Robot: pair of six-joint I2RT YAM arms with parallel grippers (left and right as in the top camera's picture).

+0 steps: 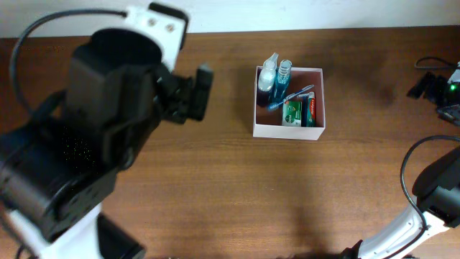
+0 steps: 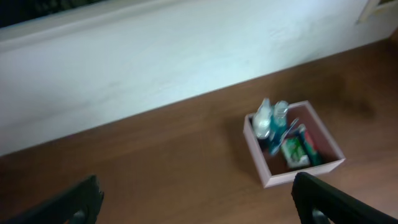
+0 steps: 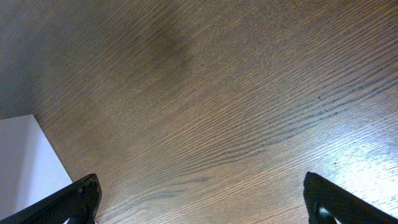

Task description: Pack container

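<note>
I read this as a robotics lab bench rather than a home. My left arm (image 1: 86,144) and right arm (image 1: 431,194) work at a brown wood-grain table (image 1: 215,187) pushed against a plain white wall (image 2: 155,56). A black cable (image 1: 25,36) loops off the left arm and a second cable (image 1: 403,176) curves by the right. The dark thing with a green light above the table's far right is my right gripper. The container (image 1: 287,132) of toiletries (image 1: 277,79) is the one household thing I see.

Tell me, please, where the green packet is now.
Overhead, the green packet lies inside the container, right of the table centre, by its lower wall, beside the red carton.
</note>
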